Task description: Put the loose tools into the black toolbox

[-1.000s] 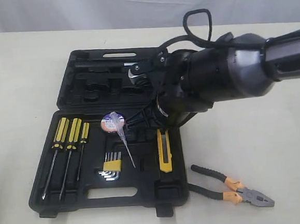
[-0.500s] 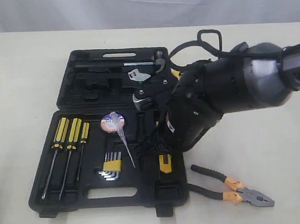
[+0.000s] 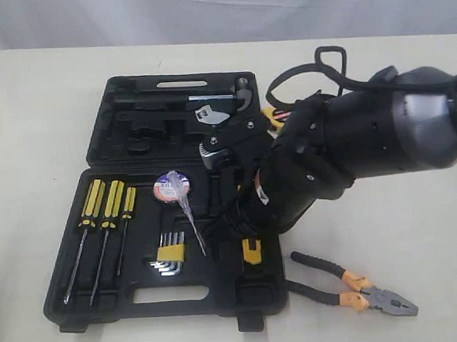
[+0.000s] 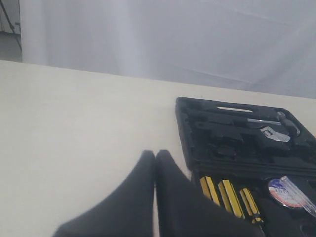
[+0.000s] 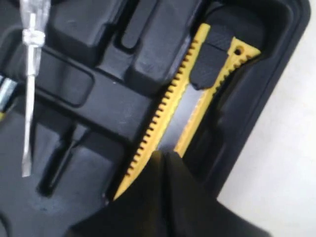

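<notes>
Now the right gripper (image 5: 162, 157), fingers pressed together, is over the utility knife (image 5: 197, 94) in the black toolbox (image 3: 167, 296).
The knife lies far-to-near along the near half's right wall, holed end clear of the tips. The pliers (image 3: 352, 284) lie outside on the surface (image 3: 34, 115) just beside the near right corner, nose pointing away from the box. A clear-handled tester (image 3: 189, 214) crosses the tape roll (image 3: 169, 188). The left gripper (image 4: 155, 155), also pressed together, hangs over bare surface.

light: even, soft | shadows: faint | blur: right pincer (image 5: 164, 157) out of focus
</notes>
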You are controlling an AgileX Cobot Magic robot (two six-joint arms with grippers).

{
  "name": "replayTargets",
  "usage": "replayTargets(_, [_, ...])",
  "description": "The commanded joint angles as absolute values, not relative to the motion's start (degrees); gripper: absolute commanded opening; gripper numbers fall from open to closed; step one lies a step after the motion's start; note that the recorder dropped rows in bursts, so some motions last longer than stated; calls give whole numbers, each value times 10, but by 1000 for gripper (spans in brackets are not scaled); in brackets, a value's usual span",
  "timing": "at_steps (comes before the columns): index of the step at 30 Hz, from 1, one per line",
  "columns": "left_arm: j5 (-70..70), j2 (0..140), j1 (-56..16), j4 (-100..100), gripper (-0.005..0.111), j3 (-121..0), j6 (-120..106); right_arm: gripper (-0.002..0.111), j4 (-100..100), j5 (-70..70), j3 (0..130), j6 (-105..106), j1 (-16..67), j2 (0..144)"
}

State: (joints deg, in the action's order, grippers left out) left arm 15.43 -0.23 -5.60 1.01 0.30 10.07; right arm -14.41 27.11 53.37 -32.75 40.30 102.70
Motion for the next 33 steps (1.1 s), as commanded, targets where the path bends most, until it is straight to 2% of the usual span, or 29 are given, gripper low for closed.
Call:
replayTargets(1, [155,0,-59,13,0,0,100,-1,-142,268,532,-321,402,1011])
replayTargets(18, [155,0,-59,13,0,0,100,-1,-141,269,532,-317,402,1040])
replayTargets(33, [155,0,-59,13,0,0,100,-1,-141,274,532,-317,402,1009])
